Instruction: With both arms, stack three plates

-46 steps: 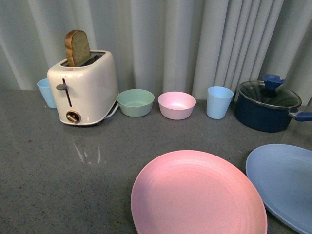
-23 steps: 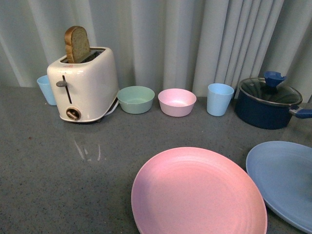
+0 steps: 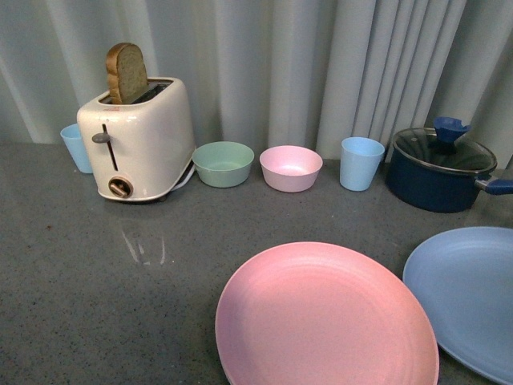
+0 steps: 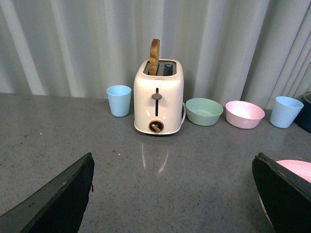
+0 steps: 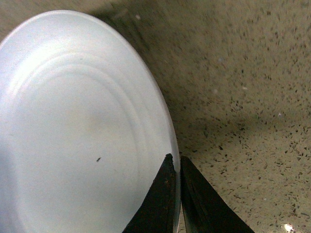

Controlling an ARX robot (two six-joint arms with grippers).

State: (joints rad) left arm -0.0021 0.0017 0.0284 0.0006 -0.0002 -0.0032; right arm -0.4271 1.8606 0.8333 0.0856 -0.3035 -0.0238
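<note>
A pink plate point(image 3: 325, 317) lies flat at the front middle of the grey counter. To its right the light blue plate point(image 3: 473, 293) hangs slightly raised, partly cut by the frame edge. In the right wrist view that plate point(image 5: 82, 131) looks white, and my right gripper point(image 5: 176, 162) is shut on its rim, one finger on each face. My left gripper point(image 4: 172, 162) is open over bare counter, with a sliver of the pink plate point(image 4: 297, 169) beside one finger. Neither arm appears in the front view. No beige plate is in view.
Along the curtain stand a light blue cup point(image 3: 76, 148), a cream toaster point(image 3: 138, 136) holding a slice of bread, a green bowl point(image 3: 223, 163), a pink bowl point(image 3: 290, 168), another blue cup point(image 3: 359, 163) and a dark blue lidded pot point(image 3: 437, 168).
The light blue plate has lifted a little and edged left toward the pink plate. The pink plate and the items at the back appear to stay where they were.
</note>
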